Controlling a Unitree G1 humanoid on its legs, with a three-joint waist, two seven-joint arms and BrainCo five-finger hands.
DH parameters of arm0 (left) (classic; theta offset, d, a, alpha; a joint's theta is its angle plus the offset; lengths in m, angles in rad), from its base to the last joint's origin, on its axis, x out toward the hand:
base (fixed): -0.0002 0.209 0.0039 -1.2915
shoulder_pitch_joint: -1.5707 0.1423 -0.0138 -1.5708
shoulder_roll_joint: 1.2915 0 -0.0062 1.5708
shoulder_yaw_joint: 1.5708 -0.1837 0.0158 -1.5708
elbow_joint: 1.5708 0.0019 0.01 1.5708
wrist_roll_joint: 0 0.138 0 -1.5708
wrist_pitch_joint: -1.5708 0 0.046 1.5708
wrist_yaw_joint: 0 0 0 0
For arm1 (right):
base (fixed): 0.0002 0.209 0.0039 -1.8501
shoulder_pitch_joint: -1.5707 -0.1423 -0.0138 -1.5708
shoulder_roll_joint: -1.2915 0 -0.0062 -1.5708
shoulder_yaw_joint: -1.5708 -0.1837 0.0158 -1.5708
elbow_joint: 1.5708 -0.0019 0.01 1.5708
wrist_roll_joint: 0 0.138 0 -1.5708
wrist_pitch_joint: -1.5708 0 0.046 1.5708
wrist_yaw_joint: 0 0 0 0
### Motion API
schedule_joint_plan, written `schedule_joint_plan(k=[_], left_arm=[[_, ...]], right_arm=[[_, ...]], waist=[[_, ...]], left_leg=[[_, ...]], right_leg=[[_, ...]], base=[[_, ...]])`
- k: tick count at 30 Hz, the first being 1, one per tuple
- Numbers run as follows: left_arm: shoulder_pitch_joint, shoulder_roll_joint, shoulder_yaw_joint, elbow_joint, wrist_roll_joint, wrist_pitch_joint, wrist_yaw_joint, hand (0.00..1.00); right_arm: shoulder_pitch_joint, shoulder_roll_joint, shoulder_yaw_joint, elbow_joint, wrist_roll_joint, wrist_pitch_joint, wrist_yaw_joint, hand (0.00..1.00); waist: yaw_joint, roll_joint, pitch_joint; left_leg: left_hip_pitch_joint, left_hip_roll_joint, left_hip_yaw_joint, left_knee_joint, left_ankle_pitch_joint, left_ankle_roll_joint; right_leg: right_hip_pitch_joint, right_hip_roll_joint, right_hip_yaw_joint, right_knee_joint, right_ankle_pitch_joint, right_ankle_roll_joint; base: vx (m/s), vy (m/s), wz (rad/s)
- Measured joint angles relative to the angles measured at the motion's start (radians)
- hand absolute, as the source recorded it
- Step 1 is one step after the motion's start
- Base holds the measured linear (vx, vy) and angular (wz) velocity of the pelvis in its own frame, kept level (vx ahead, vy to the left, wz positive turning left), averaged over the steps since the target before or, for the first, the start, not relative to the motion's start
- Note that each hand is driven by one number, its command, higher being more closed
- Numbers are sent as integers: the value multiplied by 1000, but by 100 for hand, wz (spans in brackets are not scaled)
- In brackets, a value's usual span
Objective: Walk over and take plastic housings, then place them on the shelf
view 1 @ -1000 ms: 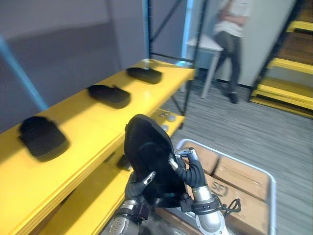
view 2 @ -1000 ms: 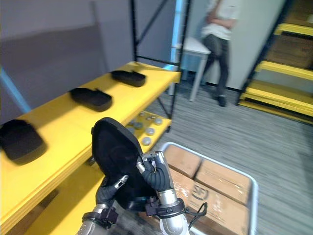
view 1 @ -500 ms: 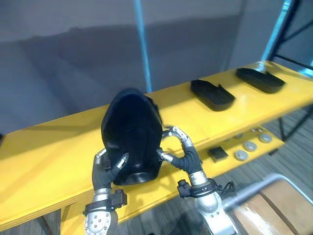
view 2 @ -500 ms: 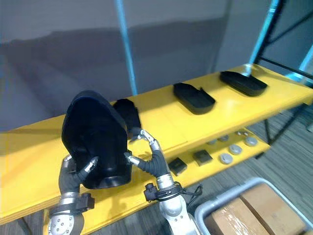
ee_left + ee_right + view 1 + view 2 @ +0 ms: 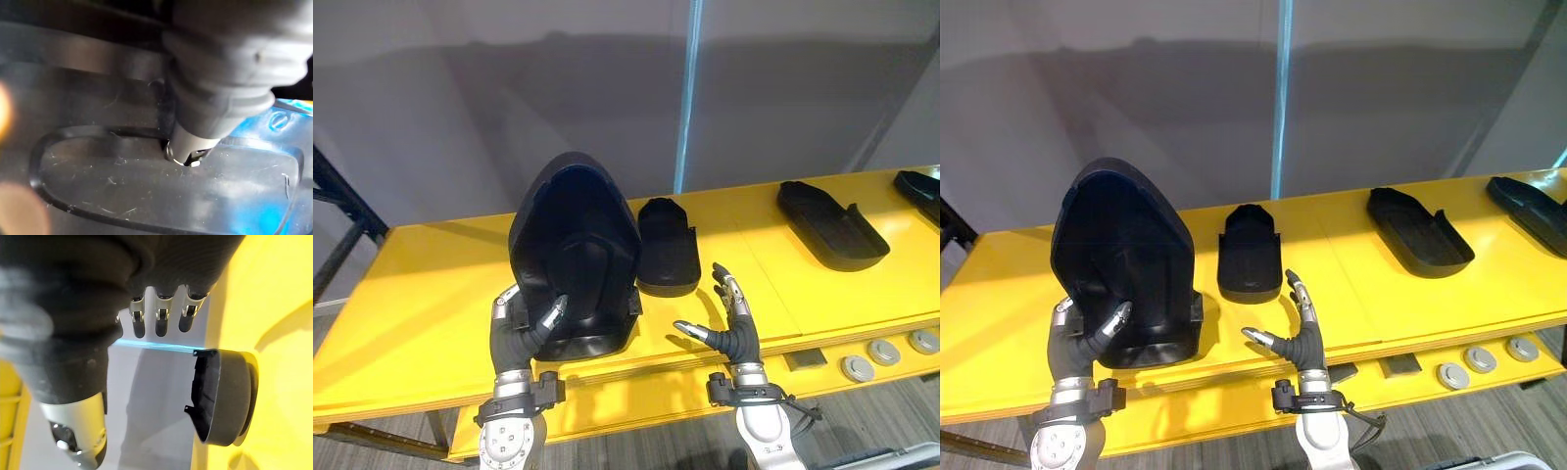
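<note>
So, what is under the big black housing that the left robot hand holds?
The yellow shelf is under the big housing, whose lower edge is held in the air above it. The left robot hand grips its lower side. The patch directly beneath it is covered.

The left hand (image 5: 514,343) and the right hand (image 5: 739,343) are built alike: slim silver fingers (image 5: 160,319) ending in dark tips, and a dark ribbed cover (image 5: 63,308) (folded like a bellows) over the back and wrist. Below each sits a black collar (image 5: 521,401), then a silver-grey forearm (image 5: 507,448) dotted with small dark screw holes.
</note>
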Motion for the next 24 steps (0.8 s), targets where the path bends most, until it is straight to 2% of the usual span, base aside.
schedule_joint_plan(k=[1, 2, 3, 4, 5, 6, 8, 9, 10, 11, 12, 13, 14, 15, 16, 19, 20, 21, 22, 23, 24], left_arm=[[0, -14, -5, 1, -19, 0, -2, 100], [0, -29, -7, 2, -44, 0, -8, 100], [0, -34, -7, 3, -51, 0, -9, 100], [1, -38, -15, 13, -67, -2, -12, 100], [1, -42, -27, 34, -75, -3, -19, 100], [2, -44, -34, 45, -79, -2, -22, 100], [1, -50, -34, 68, -87, -2, -34, 100], [-1, -49, -34, 74, -87, -2, -34, 100], [-4, -47, -33, 79, -87, -2, -34, 100], [1, -43, -32, 79, -88, -2, -32, 100], [0, -35, -29, 80, -89, -1, -29, 100], [-12, 8, -23, 86, -90, 0, -19, 100], [-9, 56, 1, 91, -93, 2, -12, 100], [-12, 76, 12, 98, -99, 3, -11, 100], [-13, 104, 20, 99, -112, 3, -12, 100], [-31, 125, -8, 98, -127, -2, -28, 100], [-34, 125, -14, 98, -128, -3, -34, 100], [-38, 120, -24, 99, -129, -2, -40, 100], [-40, 116, -30, 99, -132, -2, -41, 100], [-51, 108, -33, 102, -147, -2, -50, 100], [-77, 106, -33, 126, -156, -1, -58, 100]], right_arm=[[0, 0, -2, 0, 8, 0, 2, 0], [1, -1, -4, 0, 14, 0, 3, 0], [1, -2, -4, 0, 14, 0, 3, 0], [3, -3, -3, 0, 15, 0, 3, 0], [5, -9, -3, -5, 15, 0, 4, 0], [9, -13, -3, -10, 15, 0, 4, 0], [33, -17, -5, -43, 40, -2, 4, 0], [38, -17, -8, -42, 44, -2, 2, 0], [45, -17, -21, -41, 59, -2, 1, 0], [46, -21, -37, -39, 68, -3, -3, 0], [43, -19, -41, -32, 78, -3, -5, 0], [42, 7, -42, -7, 80, -1, -5, 0], [45, 34, -21, -1, 80, -1, 1, 0], [43, 45, -15, -1, 80, -1, 4, 0], [33, 57, -6, -1, 80, -2, 11, 0], [32, 75, -7, -1, 80, -3, 19, 0], [29, 76, -3, -1, 79, -2, 20, 0], [35, 67, 2, 7, 79, 4, 20, 0], [35, 65, 3, 8, 79, 6, 20, 0], [33, 63, -3, 9, 79, 7, 20, 0], [45, 60, -2, 2, 79, 7, 20, 0]], waist=[[-1, -1, 1], [1, -3, 6], [2, -6, 9], [2, -9, 12], [1, -13, 15], [1, -14, 14], [-19, 8, 1], [-25, 13, -3], [-29, 26, -11], [-27, 57, -30], [-27, 60, -33], [-26, 14, -25], [-25, -6, -26], [-24, -13, -27], [-20, -21, -34], [-8, -34, -45], [4, -35, -49], [13, -23, -56], [12, -20, -58], [3, -14, -52], [-34, -5, -46]], left_leg=[[-11, 1, 8, 21, -8, -15], [-15, 13, 65, 53, -41, -54], [-23, 30, 111, 92, -83, -54], [-47, 81, 175, 213, -122, -50], [-70, 134, 195, 327, -147, -49], [-81, 161, 193, 364, -155, -55], [-117, 280, 130, 407, -162, -67], [-123, 304, 104, 396, -158, -73], [-124, 340, 31, 348, -136, -91], [-116, 352, -65, 286, -76, -142], [-111, 343, -93, 284, -126, -215], [-124, 296, -103, 322, -158, -235], [-135, 267, -112, 360, -186, -216], [-137, 255, -118, 381, -200, -212], [-134, 234, -121, 416, -227, -199], [-128, 179, -88, 434, -256, -171], [-129, 173, -49, 430, -262, -161], [-128, 174, 17, 390, -249, -135], [-121, 173, 41, 361, -233, -121], [-95, 171, 76, 303, -207, -106], [-70, 165, 68, 258, -176, -102]], right_leg=[[9, -6, -18, -1, 0, 0], [27, -17, -32, -1, 0, 0], [37, -22, -35, -1, 0, -1], [55, -40, -48, -1, 0, -1], [68, -69, -58, -1, 0, 0], [69, -84, -60, -1, 0, 0], [67, -124, -70, -4, 0, 17], [67, -127, -76, -3, 1, 22], [71, -131, -83, -6, 6, 49], [83, -123, -83, -30, 15, 101], [95, -127, -85, -48, 22, 120], [113, -166, -84, -66, 27, 120], [131, -177, -80, -68, 38, 125], [147, -183, -85, -68, 45, 127], [167, -204, -85, -60, 71, 156], [151, -274, -71, -24, 87, 180], [107, -295, -45, -2, 100, 176], [13, -310, -29, 32, 155, 105], [-15, -309, -28, 32, 181, 70], [-67, -291, 9, 62, 160, 78], [-72, -200, 97, 108, 55, 137]], base=[[44, -2, 48], [38, 25, 43], [34, 48, 33], [45, 49, 22], [50, 54, 16], [64, 174, 6], [59, 291, 9], [61, 411, 21], [96, 561, 22], [105, 531, 23], [114, 556, 32], [89, 483, 44], [78, 406, 48], [72, 301, 41], [71, 267, 33], [19, 243, -7], [-40, 245, -105], [-50, 246, -115], [-61, 273, -127], [-56, 146, -58], [-51, 98, -38]])
